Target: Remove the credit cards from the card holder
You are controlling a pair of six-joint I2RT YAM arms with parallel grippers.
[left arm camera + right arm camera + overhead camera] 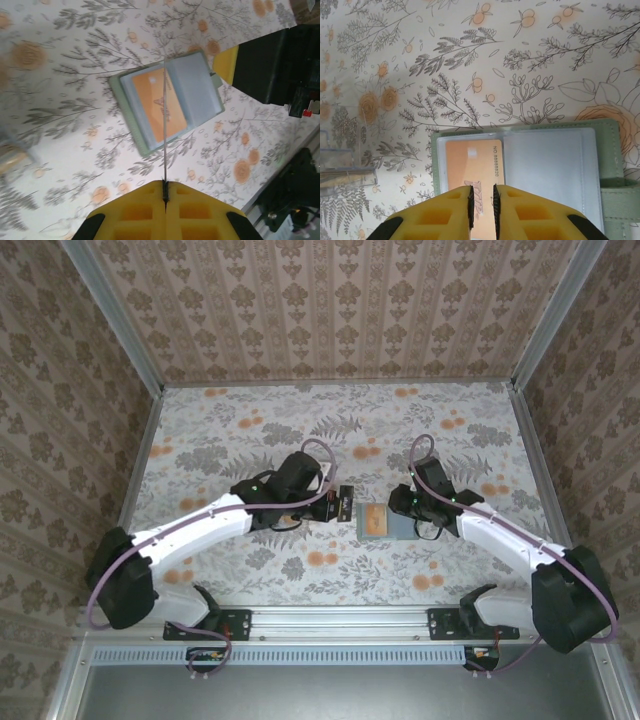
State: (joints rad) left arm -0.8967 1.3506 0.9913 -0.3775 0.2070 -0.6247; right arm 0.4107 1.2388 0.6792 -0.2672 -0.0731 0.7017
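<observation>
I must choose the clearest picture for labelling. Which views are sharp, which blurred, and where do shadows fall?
Top external view: evenly lit, sharp, though the card holder looks small. Left wrist view: blurred, the orange card smeared. Right wrist view: sharpest, the card's printed number is legible; a soft shadow darkens the table at left.

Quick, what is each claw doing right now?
Left gripper: shut on a thin black plastic card, seen edge-on.
Right gripper: open a crack, empty, over the tan-orange plastic card in the grey-green wallet.
</observation>
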